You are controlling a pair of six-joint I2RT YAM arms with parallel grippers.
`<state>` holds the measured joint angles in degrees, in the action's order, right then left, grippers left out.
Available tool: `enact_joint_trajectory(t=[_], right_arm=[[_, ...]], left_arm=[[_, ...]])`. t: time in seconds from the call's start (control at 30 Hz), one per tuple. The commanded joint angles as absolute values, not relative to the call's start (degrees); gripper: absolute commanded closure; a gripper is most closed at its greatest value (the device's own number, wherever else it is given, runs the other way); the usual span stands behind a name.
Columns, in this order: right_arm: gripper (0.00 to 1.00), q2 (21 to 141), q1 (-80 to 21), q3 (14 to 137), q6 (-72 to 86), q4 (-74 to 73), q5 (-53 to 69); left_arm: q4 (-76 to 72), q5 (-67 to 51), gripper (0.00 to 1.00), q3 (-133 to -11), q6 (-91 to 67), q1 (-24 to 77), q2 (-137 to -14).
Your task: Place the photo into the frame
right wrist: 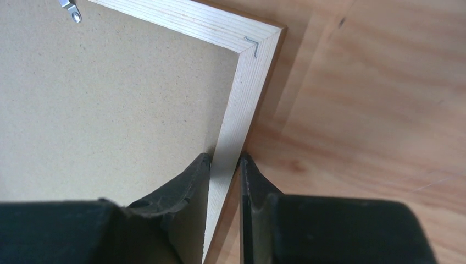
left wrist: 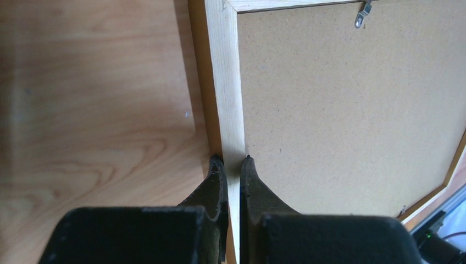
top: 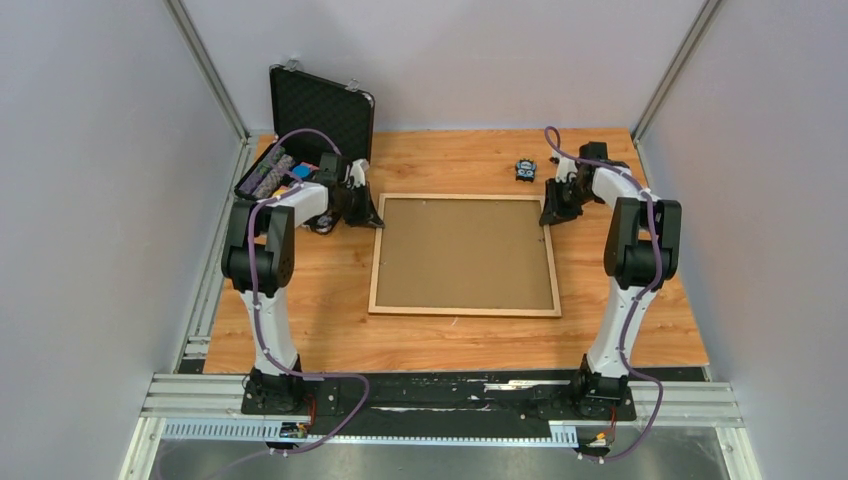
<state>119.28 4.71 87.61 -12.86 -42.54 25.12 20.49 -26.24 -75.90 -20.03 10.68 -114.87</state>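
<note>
The frame (top: 465, 313) lies back side up in the middle of the table, with a brown backing board (top: 465, 252) filling it. The photo is not in view. My left gripper (top: 372, 215) is shut on the frame's left rail near the far left corner. In the left wrist view the gripper (left wrist: 233, 162) has one finger on each side of the pale rail (left wrist: 225, 82). My right gripper (top: 548, 215) is shut on the right rail near the far right corner. In the right wrist view that gripper (right wrist: 225, 159) pinches the rail (right wrist: 242, 93) the same way.
An open black foam-lined case (top: 320, 110) with small items stands at the far left, just behind the left arm. A small black and blue object (top: 525, 169) lies beyond the frame at the far right. Metal hanger clips (left wrist: 362, 15) (right wrist: 70, 10) sit on the backing board.
</note>
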Motion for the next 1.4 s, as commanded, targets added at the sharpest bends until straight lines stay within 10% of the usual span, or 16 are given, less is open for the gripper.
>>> enact_joint_trajectory(t=[0.0,0.43,0.8,1.37], right_arm=[[0.97,122.1,4.1,94.8,-13.1,-38.2,25.0],[0.27,113.7,4.3,92.2,-14.4,-37.5,24.3],[0.16,92.5,1.7,73.8,-20.2,-35.5,32.6],[0.18,72.1,-23.6,48.8,-29.6,-33.5,19.7]], left_arm=[[17.2,-28.9,1.00,-78.5,-22.7,11.5,-119.9],[18.2,-25.9,0.35,-80.4,-22.6,11.5,-117.6],[16.1,-22.3,0.01,-77.7,-16.2,11.5,-105.6],[26.8,-18.5,0.00,-71.4,6.1,11.5,-86.5]])
